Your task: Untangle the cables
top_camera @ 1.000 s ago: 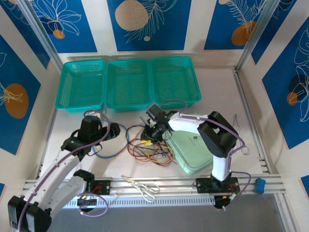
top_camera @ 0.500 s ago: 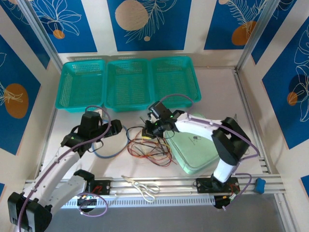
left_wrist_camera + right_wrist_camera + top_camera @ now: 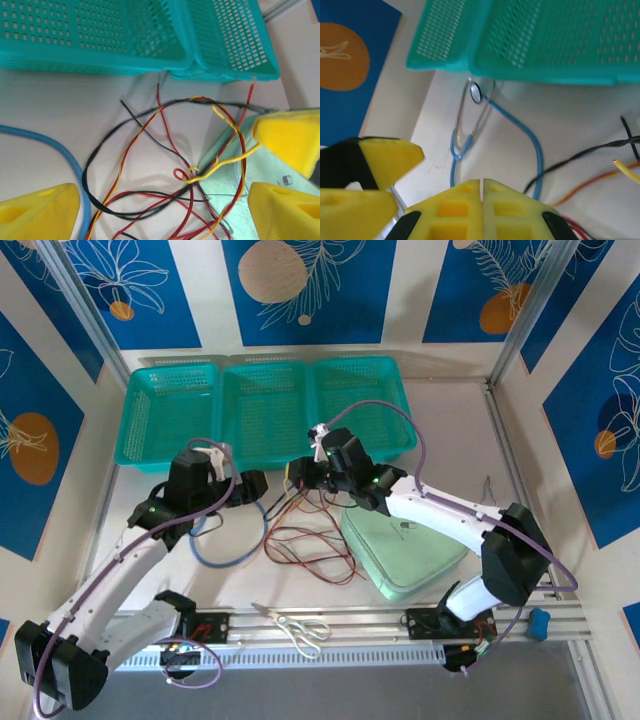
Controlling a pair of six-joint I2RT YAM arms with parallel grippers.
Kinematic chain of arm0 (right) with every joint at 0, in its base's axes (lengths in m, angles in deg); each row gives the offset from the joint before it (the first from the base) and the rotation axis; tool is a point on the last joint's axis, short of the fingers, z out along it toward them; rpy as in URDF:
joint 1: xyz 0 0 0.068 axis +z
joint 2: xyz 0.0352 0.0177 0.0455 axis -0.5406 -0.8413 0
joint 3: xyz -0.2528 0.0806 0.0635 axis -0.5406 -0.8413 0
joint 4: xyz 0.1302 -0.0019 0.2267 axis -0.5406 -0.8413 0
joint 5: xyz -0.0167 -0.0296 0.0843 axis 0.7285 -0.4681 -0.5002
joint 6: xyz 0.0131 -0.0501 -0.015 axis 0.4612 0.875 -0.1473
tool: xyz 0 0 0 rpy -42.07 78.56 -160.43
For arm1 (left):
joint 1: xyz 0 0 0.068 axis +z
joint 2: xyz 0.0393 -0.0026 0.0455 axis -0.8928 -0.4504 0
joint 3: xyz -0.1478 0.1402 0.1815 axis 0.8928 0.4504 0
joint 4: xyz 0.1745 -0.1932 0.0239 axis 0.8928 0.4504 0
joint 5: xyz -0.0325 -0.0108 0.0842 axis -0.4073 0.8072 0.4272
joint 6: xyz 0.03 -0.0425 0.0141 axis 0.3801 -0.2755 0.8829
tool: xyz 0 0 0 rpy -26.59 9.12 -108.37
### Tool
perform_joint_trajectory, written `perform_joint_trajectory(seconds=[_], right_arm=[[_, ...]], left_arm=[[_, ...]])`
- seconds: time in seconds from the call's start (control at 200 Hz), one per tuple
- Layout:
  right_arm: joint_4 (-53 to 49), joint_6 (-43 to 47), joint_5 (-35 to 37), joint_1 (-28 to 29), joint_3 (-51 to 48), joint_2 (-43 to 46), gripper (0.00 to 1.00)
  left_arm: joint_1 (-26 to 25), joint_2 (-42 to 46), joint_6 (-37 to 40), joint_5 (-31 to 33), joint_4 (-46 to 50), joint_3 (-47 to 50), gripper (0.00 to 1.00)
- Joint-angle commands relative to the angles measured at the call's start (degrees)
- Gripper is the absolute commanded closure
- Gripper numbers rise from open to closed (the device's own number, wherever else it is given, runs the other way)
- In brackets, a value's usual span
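Observation:
The cables lie in a red, black and yellow tangle on the table in front of the baskets, partly over a green pouch. In the left wrist view the cables cross in loops, and one yellow strand rises to a fingertip of my right gripper. My right gripper is shut on that yellow cable, its jaws pressed together. My left gripper hangs open just left of it, its fingers wide apart over the tangle, touching nothing.
Three teal baskets line the back, close behind both grippers. A blue-tubed stethoscope lies left of the tangle, its tube running toward the basket wall. Scissors rest on the front rail. A small blue block sits at the front right.
My right gripper closed and moved back and left toward the baskets, drawing the yellow cable up. My left gripper moved right, toward the tangle, still open.

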Motion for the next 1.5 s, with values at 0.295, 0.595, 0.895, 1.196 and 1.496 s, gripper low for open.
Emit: perform_joint_trajectory(seconds=[0.295,0.595,0.895,1.196,1.496], right_arm=[[9.0,4.1,-2.2,-2.8,6.1,8.7,1.0],[12.9,-2.0,-11.2,-7.2,9.2,9.6,1.0],[13.9,-6.7,-13.4,-11.8,10.4,9.3,1.0],[12.3,-9.7,-17.5,-12.7,12.6,6.4,1.0],[6.5,-10.6,-17.5,-12.1,14.1,5.6,1.0]], left_arm=[[-0.7,-1.8,-0.2,-7.6,-7.6,-2.8,0.14],[-0.6,-2.0,4.4,-10.9,-9.7,-6.4,0.14],[0.4,-1.9,9.3,-9.9,-4.8,-13.1,0.1],[1.0,-8.4,14.2,-13.8,-2.9,-23.2,0.17],[0.9,-7.6,16.2,-11.4,1.1,-21.7,0.18]])
